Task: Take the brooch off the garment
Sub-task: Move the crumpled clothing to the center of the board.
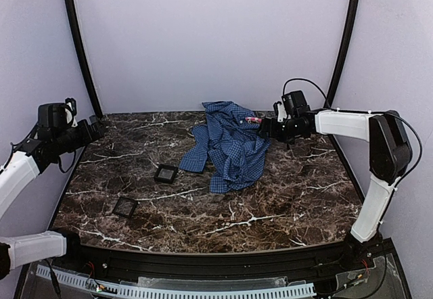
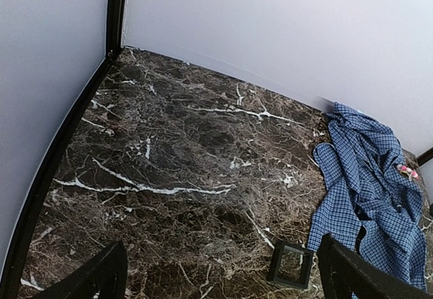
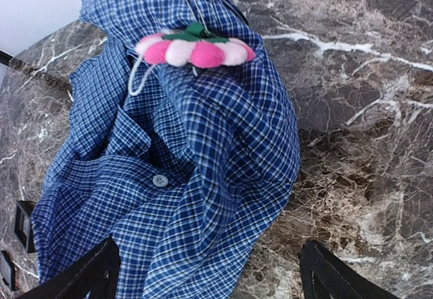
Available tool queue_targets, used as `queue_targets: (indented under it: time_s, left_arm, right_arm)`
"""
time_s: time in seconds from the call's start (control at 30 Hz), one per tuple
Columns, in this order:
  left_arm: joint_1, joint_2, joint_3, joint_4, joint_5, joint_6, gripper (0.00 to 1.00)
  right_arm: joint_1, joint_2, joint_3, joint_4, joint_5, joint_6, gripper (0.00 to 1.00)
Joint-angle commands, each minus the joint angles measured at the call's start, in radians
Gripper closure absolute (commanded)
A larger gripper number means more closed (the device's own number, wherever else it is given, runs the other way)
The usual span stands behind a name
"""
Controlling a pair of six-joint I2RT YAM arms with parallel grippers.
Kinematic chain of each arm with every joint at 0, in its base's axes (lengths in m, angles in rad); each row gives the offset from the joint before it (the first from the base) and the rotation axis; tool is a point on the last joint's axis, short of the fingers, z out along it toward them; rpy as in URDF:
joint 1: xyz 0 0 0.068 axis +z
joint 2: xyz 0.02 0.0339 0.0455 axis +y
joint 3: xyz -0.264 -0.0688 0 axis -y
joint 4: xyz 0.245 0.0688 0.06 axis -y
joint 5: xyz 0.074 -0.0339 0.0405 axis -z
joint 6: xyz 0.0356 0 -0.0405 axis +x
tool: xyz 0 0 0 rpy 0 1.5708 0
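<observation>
Dark marble veined with white covers the table point(image 1: 284, 204), closed in by plain pale walls. Largest on it is the garment point(image 1: 230, 143), a blue checked shirt lying crumpled in a heap toward the back, right of centre, with one sleeve trailing toward the near side.

Next down, the right gripper point(image 1: 265, 128) hovers just beside the shirt's right edge. Its wrist view shows the fingers point(image 3: 95, 275) spread wide with nothing between them. The left gripper point(image 1: 91, 128) hangs well apart at the far left, equally wide and empty.

Two small black trays point(image 1: 166, 172) sit on the marble left of the shirt.

Smallest is the brooch point(image 3: 196, 49), a flower of pink and pale petals on a green backing. It perches on a raised fold at the shirt's upper right, with a thin metal pin showing above it. Whether that pin passes through the cloth cannot be told.

If it does, a plain pull could drag the loose shirt along, since nothing pins the cloth down. Closing too low would likely catch fabric with the petals.
</observation>
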Motion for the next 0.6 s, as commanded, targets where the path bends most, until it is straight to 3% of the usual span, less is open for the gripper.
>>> queue_targets:
  time_s: [0.0, 0.13, 0.2, 0.43, 0.57]
  left_arm:
    - [-0.006, -0.015, -0.009, -0.021, -0.003, 0.01, 0.0]
    - [-0.006, -0.009, -0.01, -0.011, 0.005, 0.005, 0.0]
    - [-0.006, -0.004, -0.008, -0.004, 0.011, 0.003, 0.0]
    - [-0.008, 0.032, 0.007, 0.005, 0.02, 0.013, 0.0]
    - [-0.013, 0.042, 0.011, 0.012, 0.027, 0.011, 0.0]
  right_arm:
    - [0.004, 0.076, 0.055, 0.036, -0.014, -0.03, 0.11]
    - [0.004, 0.14, 0.089, 0.054, -0.018, -0.06, 0.18]
    - [0.004, 0.169, 0.117, 0.054, -0.042, -0.072, 0.28]
    - [0.009, 0.181, 0.081, 0.126, -0.138, -0.117, 1.0]
    - [0.04, 0.12, 0.01, 0.152, -0.193, -0.167, 1.0]
